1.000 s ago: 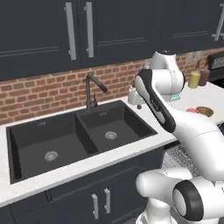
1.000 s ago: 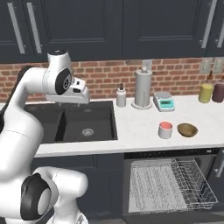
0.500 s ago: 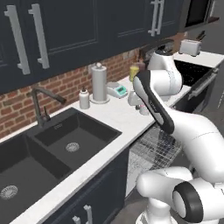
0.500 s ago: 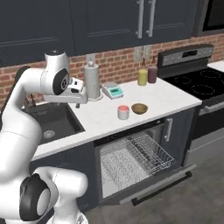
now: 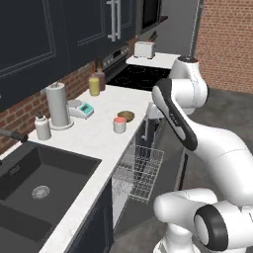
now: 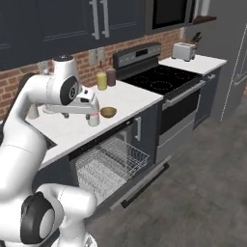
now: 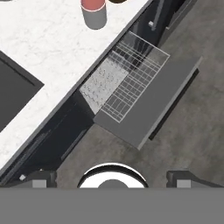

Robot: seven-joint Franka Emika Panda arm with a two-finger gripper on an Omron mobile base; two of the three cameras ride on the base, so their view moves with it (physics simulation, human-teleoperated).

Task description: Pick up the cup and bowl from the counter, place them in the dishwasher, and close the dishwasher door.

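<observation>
The cup (image 5: 119, 124), white with a red-orange top, stands on the white counter (image 5: 94, 143) just above the open dishwasher. The tan bowl (image 5: 126, 116) sits right beside it. My gripper (image 6: 91, 108) hangs out in front of the counter, well short of the cup (image 6: 93, 120) and the bowl (image 6: 108, 112). It is open, and in the hand view its fingertips (image 7: 41, 178) stand wide apart with nothing between them. The cup (image 7: 93, 11) shows at the top of that view. The grey wire rack (image 7: 127, 83) is pulled out over the lowered dishwasher door (image 7: 153, 109).
A paper towel roll (image 5: 58, 105), soap bottle (image 5: 43, 127), small scale (image 5: 81, 108) and yellow bottle (image 5: 94, 85) line the brick wall. The black sink (image 5: 34, 183) lies to the left. A stove (image 6: 164, 79) and toaster (image 6: 183, 50) are to the right.
The base has turned to the right, so both base views shifted from the sink to the open dishwasher. The arm keeps its pose and the gripper stays open.
</observation>
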